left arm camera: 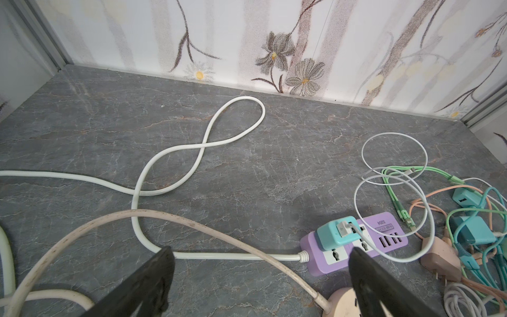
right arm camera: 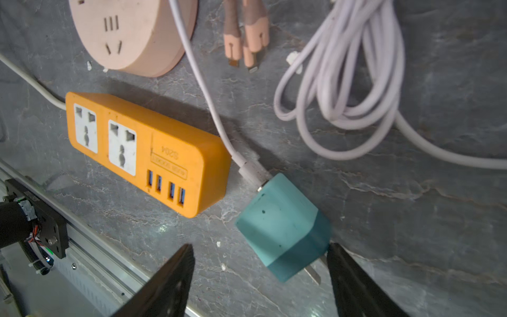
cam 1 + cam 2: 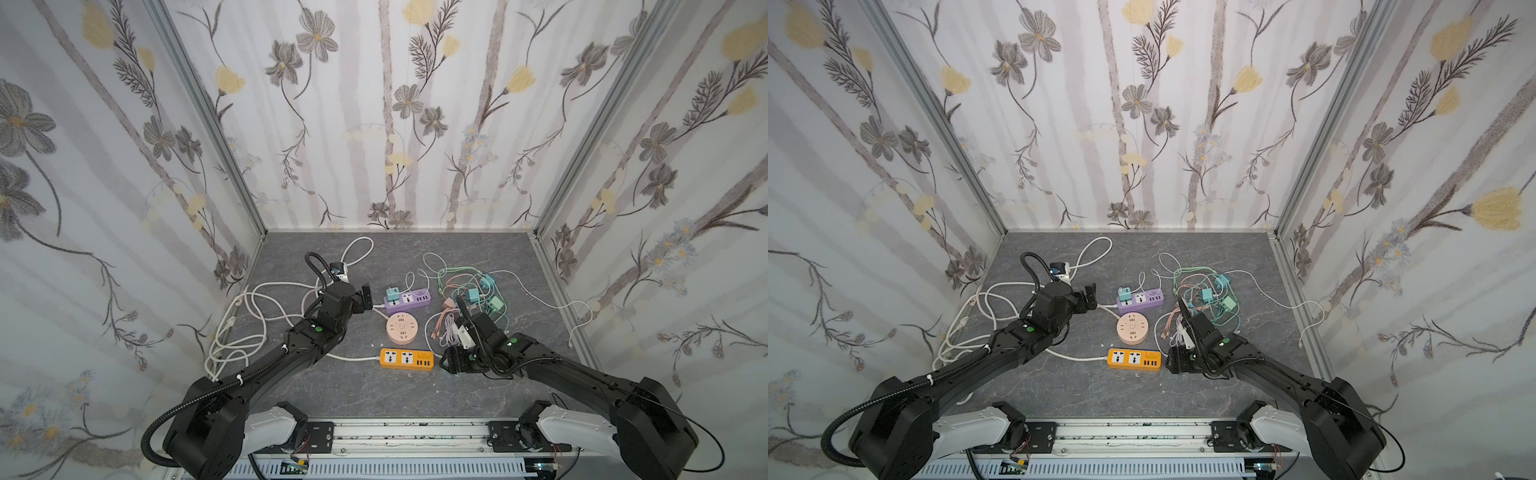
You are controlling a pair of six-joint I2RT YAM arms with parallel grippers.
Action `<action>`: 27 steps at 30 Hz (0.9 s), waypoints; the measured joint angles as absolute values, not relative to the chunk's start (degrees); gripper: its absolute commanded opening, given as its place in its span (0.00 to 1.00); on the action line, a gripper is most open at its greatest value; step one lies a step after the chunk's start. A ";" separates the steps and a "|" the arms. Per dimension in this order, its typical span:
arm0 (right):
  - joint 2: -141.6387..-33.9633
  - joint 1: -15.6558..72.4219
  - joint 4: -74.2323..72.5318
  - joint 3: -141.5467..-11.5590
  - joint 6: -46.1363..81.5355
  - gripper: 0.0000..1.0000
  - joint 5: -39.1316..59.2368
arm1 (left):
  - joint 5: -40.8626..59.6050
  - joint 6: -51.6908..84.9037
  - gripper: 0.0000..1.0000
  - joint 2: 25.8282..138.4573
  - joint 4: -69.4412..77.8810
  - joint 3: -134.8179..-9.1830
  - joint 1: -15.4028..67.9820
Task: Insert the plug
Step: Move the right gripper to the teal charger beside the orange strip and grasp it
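My left gripper (image 1: 262,249): jaws spread, empty. My right gripper (image 2: 260,247): jaws apart around teal plug (image 2: 282,227), blurred; possibly touching one finger.

Top views look down; wrist cameras sit close (sharing the round socket (image 1: 341,304) (image 2: 131,33)).

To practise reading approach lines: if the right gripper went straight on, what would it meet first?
Most likely the teal plug, lying between the open jaws of the right gripper; depth is unclear.
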State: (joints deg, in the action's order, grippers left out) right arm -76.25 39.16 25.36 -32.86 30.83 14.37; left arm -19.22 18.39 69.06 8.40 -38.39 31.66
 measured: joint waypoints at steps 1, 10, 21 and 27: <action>-76.62 40.01 25.98 -33.74 30.50 0.79 13.67 | -19.22 18.35 1.00 69.06 8.40 -38.44 31.66; -84.77 41.67 27.97 -38.39 24.71 0.76 9.41 | -19.79 16.88 1.00 69.06 8.47 -38.48 31.66; -83.85 45.17 27.99 -35.35 24.45 0.64 8.08 | -20.34 16.69 1.00 68.93 8.54 -38.09 31.66; -86.21 48.71 28.03 -37.69 24.08 0.64 5.80 | -20.32 16.67 1.00 68.95 8.58 -38.09 31.66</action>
